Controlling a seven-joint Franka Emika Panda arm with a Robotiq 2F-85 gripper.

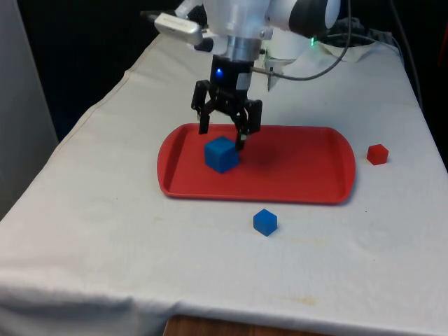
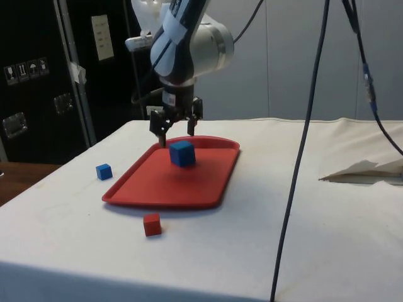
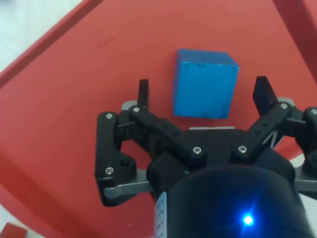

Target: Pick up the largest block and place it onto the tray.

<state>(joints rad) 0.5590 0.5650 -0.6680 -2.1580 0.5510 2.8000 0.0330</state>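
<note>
The large blue block (image 1: 221,155) (image 2: 182,153) (image 3: 204,83) rests on the red tray (image 1: 308,175) (image 2: 208,182) (image 3: 74,99), towards the front view's left. My gripper (image 1: 222,138) (image 2: 175,136) (image 3: 202,91) hangs open just above and behind the block. Its fingers stand apart on either side and do not touch the block. Nothing is held.
A small blue cube (image 1: 265,222) (image 2: 104,171) lies on the cloth in front of the tray. A small red cube (image 1: 377,154) (image 2: 152,224) sits off the tray's end at the front view's right. A cable (image 2: 302,145) hangs across the side view.
</note>
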